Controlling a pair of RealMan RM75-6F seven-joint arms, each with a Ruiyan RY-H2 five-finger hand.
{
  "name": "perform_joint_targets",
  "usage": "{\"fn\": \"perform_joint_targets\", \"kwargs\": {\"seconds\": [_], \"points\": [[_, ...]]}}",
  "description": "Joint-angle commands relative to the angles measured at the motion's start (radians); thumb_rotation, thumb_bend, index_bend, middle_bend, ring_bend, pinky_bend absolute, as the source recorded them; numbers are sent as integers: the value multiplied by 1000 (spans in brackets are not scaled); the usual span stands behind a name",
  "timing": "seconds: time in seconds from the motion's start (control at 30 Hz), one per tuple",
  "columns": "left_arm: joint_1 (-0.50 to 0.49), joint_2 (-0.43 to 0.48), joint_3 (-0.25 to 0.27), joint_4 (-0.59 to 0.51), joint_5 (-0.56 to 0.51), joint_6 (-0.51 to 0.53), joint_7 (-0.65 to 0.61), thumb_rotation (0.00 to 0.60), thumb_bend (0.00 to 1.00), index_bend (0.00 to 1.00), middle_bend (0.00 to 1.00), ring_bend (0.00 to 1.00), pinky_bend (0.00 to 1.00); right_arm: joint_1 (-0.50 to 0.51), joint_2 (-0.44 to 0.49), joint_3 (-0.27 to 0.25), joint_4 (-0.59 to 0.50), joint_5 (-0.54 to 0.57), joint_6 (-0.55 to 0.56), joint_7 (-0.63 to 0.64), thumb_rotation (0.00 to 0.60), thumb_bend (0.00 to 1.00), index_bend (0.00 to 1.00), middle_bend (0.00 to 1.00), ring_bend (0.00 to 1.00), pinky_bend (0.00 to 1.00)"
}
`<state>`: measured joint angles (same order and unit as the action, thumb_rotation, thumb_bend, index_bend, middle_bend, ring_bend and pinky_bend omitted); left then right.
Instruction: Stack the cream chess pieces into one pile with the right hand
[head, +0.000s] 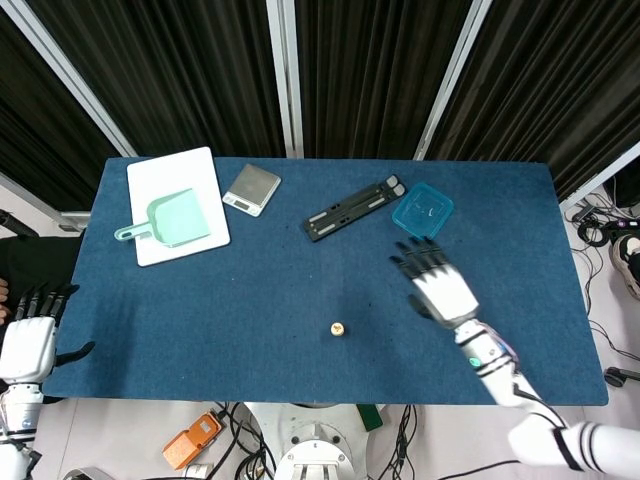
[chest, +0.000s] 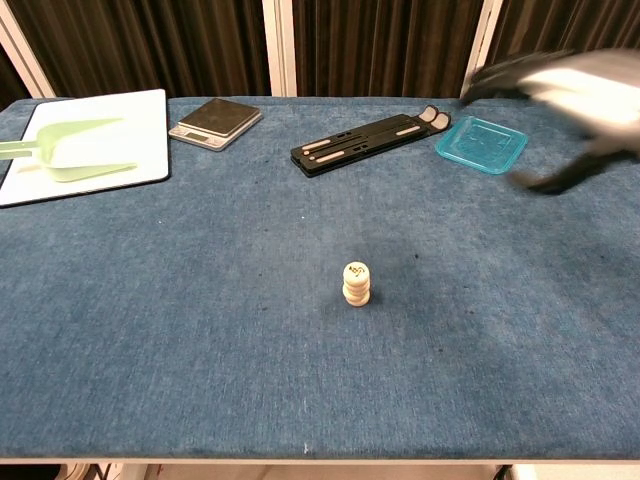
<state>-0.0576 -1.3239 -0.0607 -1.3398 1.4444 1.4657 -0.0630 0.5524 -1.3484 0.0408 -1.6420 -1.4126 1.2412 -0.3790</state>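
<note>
Pieces (chest: 356, 283) stand stacked in one small pile mid-table, near the front edge; they look light, hard, smooth and easily toppled; pinch low at the sides; right hand (head: 432, 283) empty, fingers spread, well apart.

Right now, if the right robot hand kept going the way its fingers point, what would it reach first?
Probably the teal lid: the right robot hand points toward the table's far edge, just short of it. Its height is unclear.

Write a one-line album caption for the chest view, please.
Small cream chess-piece pile stands alone on blue cloth table; blurred silver right hand hovers apart.
</note>
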Motion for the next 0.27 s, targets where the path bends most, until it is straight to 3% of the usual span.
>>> {"fn": "perform_joint_targets", "kwargs": {"seconds": [0.03, 0.27], "points": [[-6, 0, -3, -7, 4, 0, 9, 600, 84, 173, 136, 63, 0, -133, 116, -38, -52, 11, 136, 53, 600, 453, 123, 124, 27, 78], [-15, 9, -7, -40, 12, 7, 35, 600, 84, 173, 136, 63, 0, -284, 186, -79, -68, -8, 280, 151, 600, 445, 89, 106, 10, 53]]}}
